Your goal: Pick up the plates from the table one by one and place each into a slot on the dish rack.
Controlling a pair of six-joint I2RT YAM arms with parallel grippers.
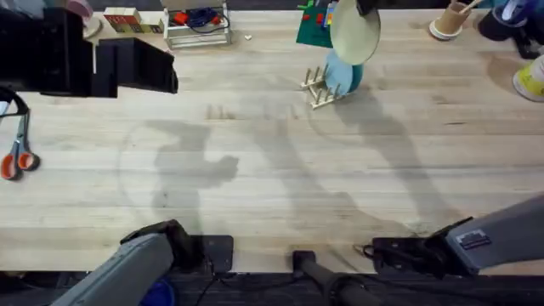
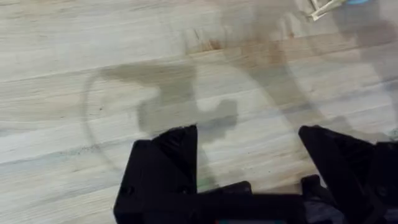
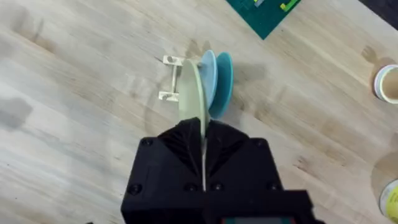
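My right gripper (image 3: 202,127) is shut on the rim of the pale cream-yellow plate (image 3: 191,93), holding it on edge above the dish rack (image 3: 171,78). In the overhead view that plate (image 1: 354,34) hangs over the far side of the table (image 1: 255,187), above the small wooden rack (image 1: 319,89). The teal-blue plate (image 1: 344,75) stands upright in a slot of the rack, and the wrist view shows a light blue plate between this teal plate (image 3: 221,81) and the cream one. My left gripper (image 2: 249,134) is open over bare wood toward the back left, holding nothing.
A green board (image 1: 313,25) lies just behind the rack. A white frame stand (image 1: 197,25) and small red and cream-yellow boxes are at the back left, and scissors (image 1: 17,157) at the left edge. A paper cup (image 1: 450,21) stands at the back right.
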